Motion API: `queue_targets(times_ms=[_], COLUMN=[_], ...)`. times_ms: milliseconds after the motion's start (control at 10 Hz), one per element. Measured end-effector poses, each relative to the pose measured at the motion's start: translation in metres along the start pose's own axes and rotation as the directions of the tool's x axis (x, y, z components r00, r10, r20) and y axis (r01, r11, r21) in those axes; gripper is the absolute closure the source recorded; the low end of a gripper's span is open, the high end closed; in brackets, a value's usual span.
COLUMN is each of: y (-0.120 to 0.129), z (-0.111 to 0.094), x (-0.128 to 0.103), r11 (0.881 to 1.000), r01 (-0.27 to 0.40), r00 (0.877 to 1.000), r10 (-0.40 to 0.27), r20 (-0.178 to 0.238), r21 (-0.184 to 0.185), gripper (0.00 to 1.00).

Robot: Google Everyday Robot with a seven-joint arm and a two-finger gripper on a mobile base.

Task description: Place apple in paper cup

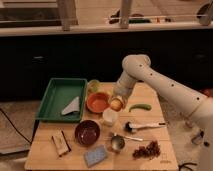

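I read gripper (118,99) just above paper cup (109,117) | fingers clamped on apple (116,104) | apple small, round, yellow with orange-red blush

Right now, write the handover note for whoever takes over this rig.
Gripper: jaws shut on the apple, just behind the paper cup and beside the orange bowl.
Paper cup: upright, apple not yet in it.
Done: apple grasped.
Left: bring the apple over the cup's mouth, lower and release. It looks about as wide as the mouth, so centre it carefully.
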Motion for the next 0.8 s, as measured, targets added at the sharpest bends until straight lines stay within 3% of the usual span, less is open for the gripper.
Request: queue_targets(times_ms=[400, 500, 800], y=[-0.005, -0.004, -0.003], z=[-0.003, -0.003, -0.004], x=[-0.014, -0.017, -0.021], r11=[0.996, 0.995, 0.992], r01=[0.086, 0.097, 0.118], r00=[0.996, 0.995, 0.992], r10=[-0.086, -0.096, -0.116], r20=[0.032, 0.038, 0.051], r21=[-0.020, -0.024, -0.037], gripper=[0.96, 0.90, 0.59])
